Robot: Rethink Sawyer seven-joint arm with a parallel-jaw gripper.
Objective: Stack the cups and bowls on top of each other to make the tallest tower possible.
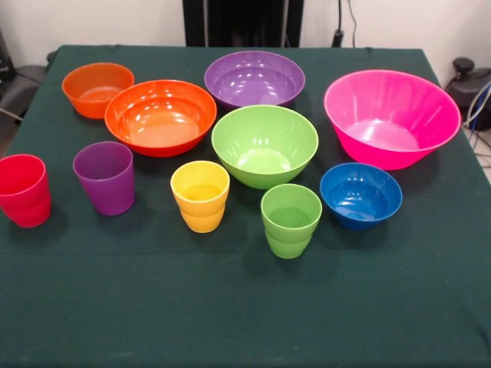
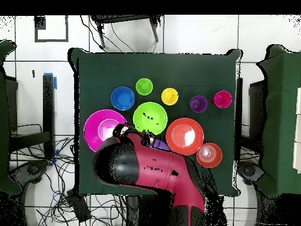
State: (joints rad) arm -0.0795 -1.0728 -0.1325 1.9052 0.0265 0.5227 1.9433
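- Green cloth covers the bench; white wall behind, cables on the tiled floor around it in your overhead view.
- Nothing is stacked: every cup and bowl sits upright, mouth up, on its own.
- Front view, back row: small orange bowl at left, touching or just overlapping the large orange bowl; purple bowl behind centre; pink bowl at right, the biggest.
- Lime green bowl sits mid-bench, between the large orange and pink bowls, just in front of the purple one.
- Small blue bowl is in front of the pink bowl, just beside the green cup.
- Front row, left to right: red cup at the bench's left edge, purple cup, yellow cup, green cup. All apart from each other.
- Arm shows only in your overhead view, red and black, reaching over the near edge between the pink and large orange bowls and hiding most of the purple bowl.
- Gripper sits by the pink bowl's rim; the fingers are wide open. Nothing visibly held.
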